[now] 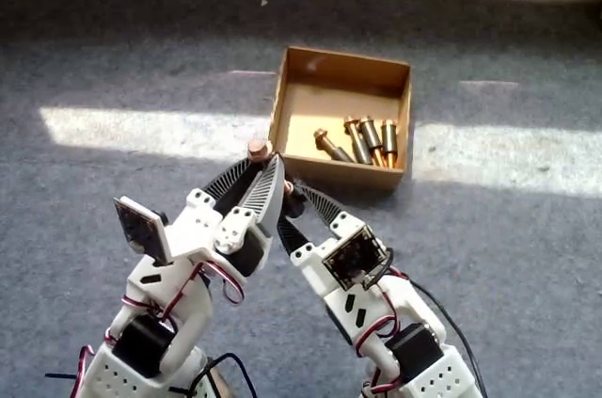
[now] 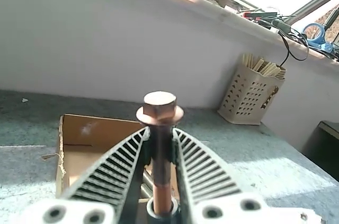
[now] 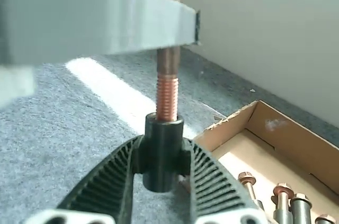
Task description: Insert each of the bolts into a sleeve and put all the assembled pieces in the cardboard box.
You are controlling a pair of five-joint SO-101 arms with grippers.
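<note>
Bolt (image 2: 160, 152), copper-coloured, was held upright between the two arms, above the grey, carpet-like desk (image 1: 113, 59). The left pincer (image 2: 160, 134) was clamped on its smooth shank, with the flanged head sticking out above the fingertips. Just beside it, the right pincer (image 3: 163, 160) was closed around a short black sleeve (image 3: 163, 152), also held upright. The bolt's threaded end (image 3: 168, 97) met the open top of the sleeve; how far it went inside could not be seen. From above, the left pincer (image 1: 266, 167) and the right pincer (image 1: 293, 199) came together tip to tip, with the bolt head (image 1: 259, 149) showing at the point where they met.

Just beyond the pincers sat the open cardboard box (image 1: 320, 97), its near wall close to the bolt head. Four more bolts (image 1: 362, 142) lay side by side on its floor toward the right wall, grey along their shanks. A bright band of sunlight (image 1: 132, 130) crossed the desk on both sides of the box. Farther off, a pale perforated basket (image 2: 251, 97) of sticks stood against a white wall (image 2: 106, 38).
</note>
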